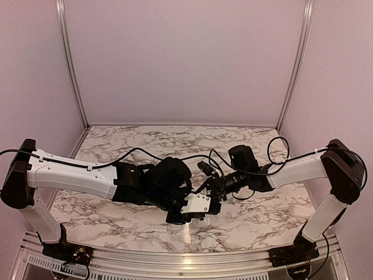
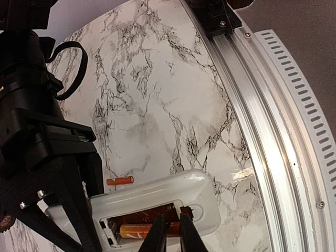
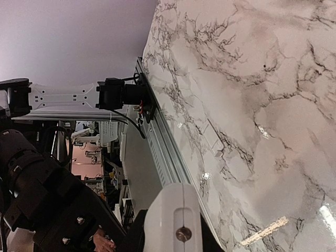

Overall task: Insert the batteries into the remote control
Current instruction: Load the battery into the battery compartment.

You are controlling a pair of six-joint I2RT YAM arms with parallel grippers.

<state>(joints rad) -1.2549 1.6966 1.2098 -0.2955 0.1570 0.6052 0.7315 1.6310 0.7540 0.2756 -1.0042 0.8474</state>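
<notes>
Loading looks about half done. The remote control point(image 2: 173, 191) is held back-side up over the middle of the tabletop point(image 2: 157, 94), with its recess open. One orange battery point(image 2: 137, 230) already lies lengthwise inside the recess. The right claw point(image 1: 211, 197) is clamped on one end of the remote and steadies it. The left claw point(image 2: 173, 214) has its tips down in the recess on top of that battery, with the fingers nearly together. I cannot tell whether they pinch the cell or merely press it.

The spare battery point(image 2: 119, 180) lies loose on the marble, on its side, just past the remote's long edge.

As I judge it, the step in hand is seating the first cell. The next move calls for the left claw to lift straight out, reach over to the spare and pinch it across its middle. It would then bring the cell back with the poles matched to the empty slot.

Room is tight where the two wrists crowd together and cables loop close by. Bare marble lies open on the far side. The aluminium rail point(image 2: 262, 105) runs along the near edge, well apart from the spare, though a nudged cell could roll.
</notes>
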